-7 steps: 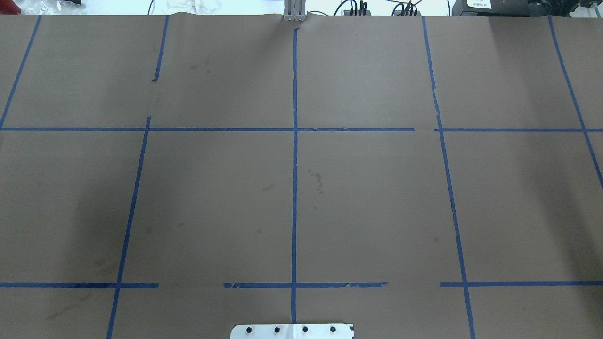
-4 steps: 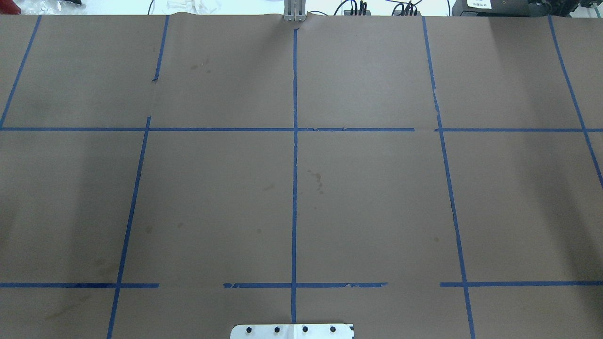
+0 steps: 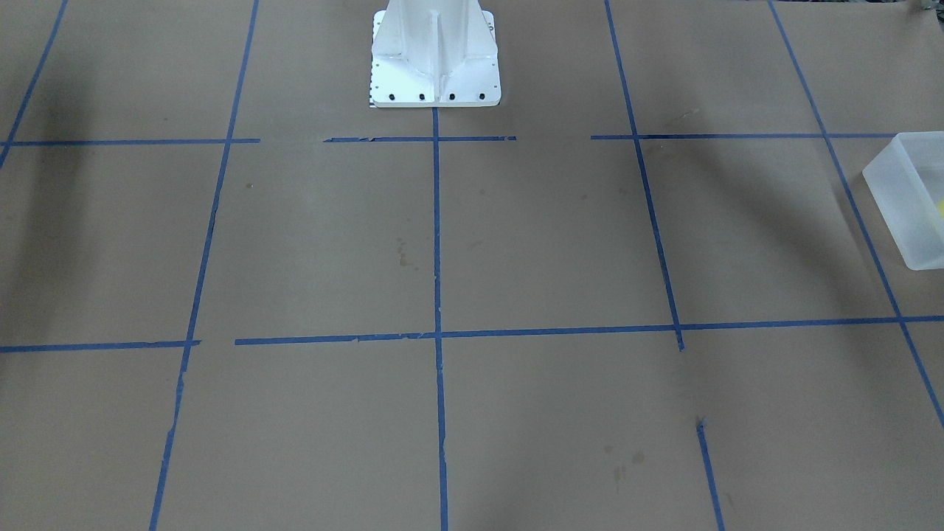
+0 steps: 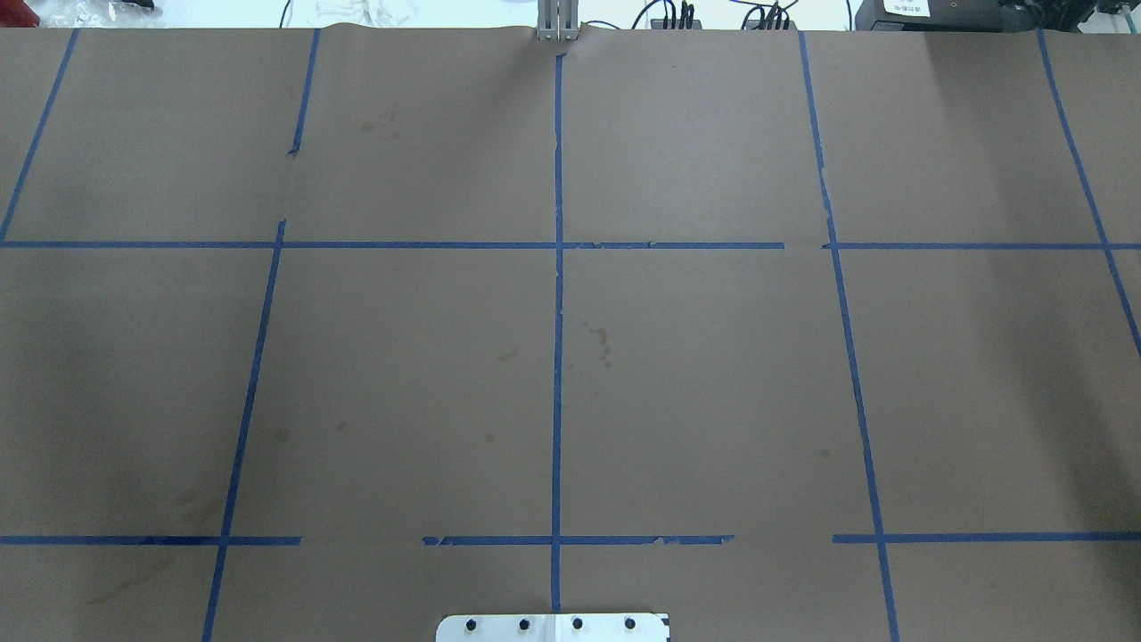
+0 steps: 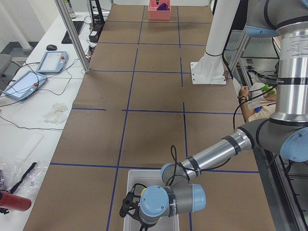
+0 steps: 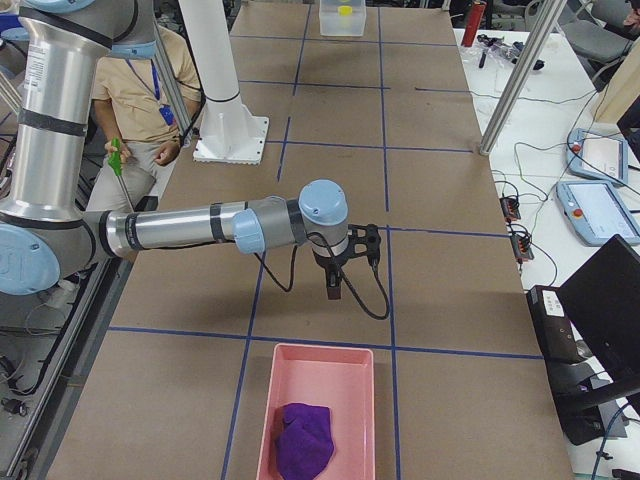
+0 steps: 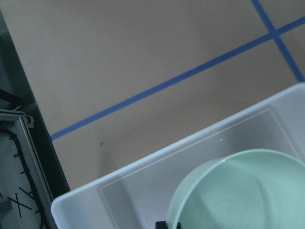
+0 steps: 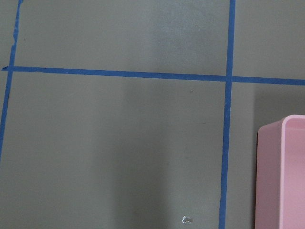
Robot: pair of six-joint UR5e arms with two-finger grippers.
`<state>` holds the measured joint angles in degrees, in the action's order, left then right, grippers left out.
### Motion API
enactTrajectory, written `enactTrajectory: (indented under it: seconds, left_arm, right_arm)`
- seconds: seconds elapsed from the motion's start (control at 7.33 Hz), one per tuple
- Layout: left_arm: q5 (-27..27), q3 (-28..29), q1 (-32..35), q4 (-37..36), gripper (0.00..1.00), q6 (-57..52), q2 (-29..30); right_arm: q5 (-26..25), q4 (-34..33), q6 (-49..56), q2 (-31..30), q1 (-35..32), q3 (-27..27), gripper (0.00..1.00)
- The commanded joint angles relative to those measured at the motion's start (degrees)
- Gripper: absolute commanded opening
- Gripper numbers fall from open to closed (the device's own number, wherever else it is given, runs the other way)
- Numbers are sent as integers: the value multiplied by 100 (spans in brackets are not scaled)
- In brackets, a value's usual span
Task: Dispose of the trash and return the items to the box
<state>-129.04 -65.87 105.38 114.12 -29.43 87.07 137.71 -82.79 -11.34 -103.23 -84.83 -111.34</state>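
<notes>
At your robot's left end of the brown-paper surface (image 4: pixel 713 357), which is crossed by blue tape lines (image 4: pixel 557 401), stands the translucent white box (image 5: pixel 154 175). The left arm (image 5: pixel 216 149) bends low over it, and the left gripper (image 5: pixel 131 208) hangs at the box's open top. The left wrist view shows the mint-green bowl (image 7: pixel 238 191) held by the left gripper above the box. A dark tip of the gripper shows just at the bowl's near rim. That gripper is pinching the rim. The yellow cup (image 6: pixel 343 11) sits inside the box. Midway along the surface stands the white robot base (image 3: pixel 435 59). Toward the right end, the right arm (image 6: pixel 170 230) stretches out level, and the right gripper (image 6: pixel 335 290) points straight down above bare paper. Only the side view catches it, so you cannot tell how its fingers stand. Near it, at the right end, sits a pink bin (image 6: pixel 320 375) holding a crumpled purple cloth (image 6: pixel 305 440).
</notes>
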Motion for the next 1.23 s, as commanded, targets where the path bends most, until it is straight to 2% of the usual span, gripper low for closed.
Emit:
enactTrajectory:
  seconds: [0.0,0.27,0.41,0.68,0.82,0.95,1.09]
  left_arm:
    - [2,223,105,41,0,138,-6]
    - [2,416,105,102,0,174,-41]
    - [63,522,105,346,6,270,-41]
    - [239,523,105,585,77,297,-41]
    - [239,340,105,559,98,436,-41]
    - [239,-140,105,516,99,751,-84]
    - [196,-963,105,367,99,1198,-337]
  right_arm:
    - [2,0,1,-22,1,-28,100]
    - [-7,9,1,-57,1,-63,100]
    - [-7,9,1,-66,1,-63,100]
    - [-7,9,1,-75,1,-72,100]
    - [-25,9,-8,-75,1,-81,100]
    - [-33,9,-8,-75,1,-81,100]
    - [-68,9,-8,-75,-7,-90,100]
